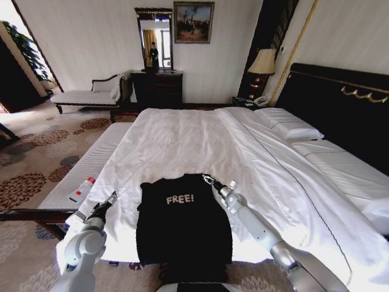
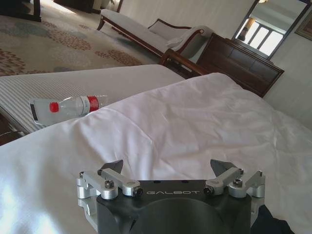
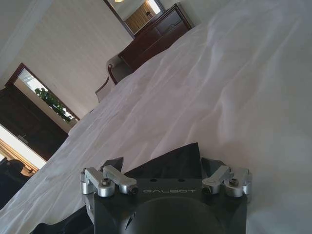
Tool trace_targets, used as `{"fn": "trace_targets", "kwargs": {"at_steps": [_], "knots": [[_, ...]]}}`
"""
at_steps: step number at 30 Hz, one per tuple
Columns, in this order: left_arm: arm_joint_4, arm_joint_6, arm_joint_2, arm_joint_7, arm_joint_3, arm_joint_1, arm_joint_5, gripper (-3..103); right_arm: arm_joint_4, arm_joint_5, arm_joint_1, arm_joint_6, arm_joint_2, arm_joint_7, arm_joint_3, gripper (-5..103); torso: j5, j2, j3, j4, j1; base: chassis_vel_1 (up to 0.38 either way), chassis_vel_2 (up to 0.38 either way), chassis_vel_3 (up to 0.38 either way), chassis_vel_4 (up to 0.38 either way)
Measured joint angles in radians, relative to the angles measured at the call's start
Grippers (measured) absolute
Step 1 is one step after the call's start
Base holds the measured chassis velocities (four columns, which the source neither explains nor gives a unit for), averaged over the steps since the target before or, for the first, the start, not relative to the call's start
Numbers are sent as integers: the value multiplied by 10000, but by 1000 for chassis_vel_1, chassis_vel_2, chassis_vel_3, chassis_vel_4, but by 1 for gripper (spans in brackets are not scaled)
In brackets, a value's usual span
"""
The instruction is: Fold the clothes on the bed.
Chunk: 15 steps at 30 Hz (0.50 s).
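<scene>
Black T-shirt [image 1: 182, 225] lies flat at the foot of the bed [image 1: 182, 140], sleeves seemingly tucked in. I hold the right gripper [image 1: 208, 179] over its top corner, left gripper [image 1: 111, 199] beside it, both with fingers apart. Next: pinch both top corners.

Pale striped wallpaper covers the walls, and a patterned carpet [image 1: 36, 161] with dark floral medallions spreads over the floor. Against the far wall stand a dark wooden dresser [image 1: 157, 87] with a tall mirror [image 1: 154, 40], a framed painting [image 1: 193, 22] just beside the mirror, and a white-cushioned chaise [image 1: 91, 95] near a bright doorway with a potted plant [image 1: 27, 50]. A lit table lamp [image 1: 263, 62] sits on a nightstand beside a telephone [image 1: 261, 100].
</scene>
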Motion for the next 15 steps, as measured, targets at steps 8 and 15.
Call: {"fn": "trace_targets", "kwargs": {"at_steps": [8, 15], "knots": [[-88, -30, -94, -1, 3, 128, 53, 100, 5, -145, -82, 22, -16, 41, 75, 65, 0, -1, 0, 1, 0, 0, 0, 0, 0], [-88, -55, -140, -2, 19, 146, 98, 100, -14, -320, -95, 194, 39, 93, 107, 38, 0, 0, 0, 2, 0, 0, 0, 0, 0]]}}
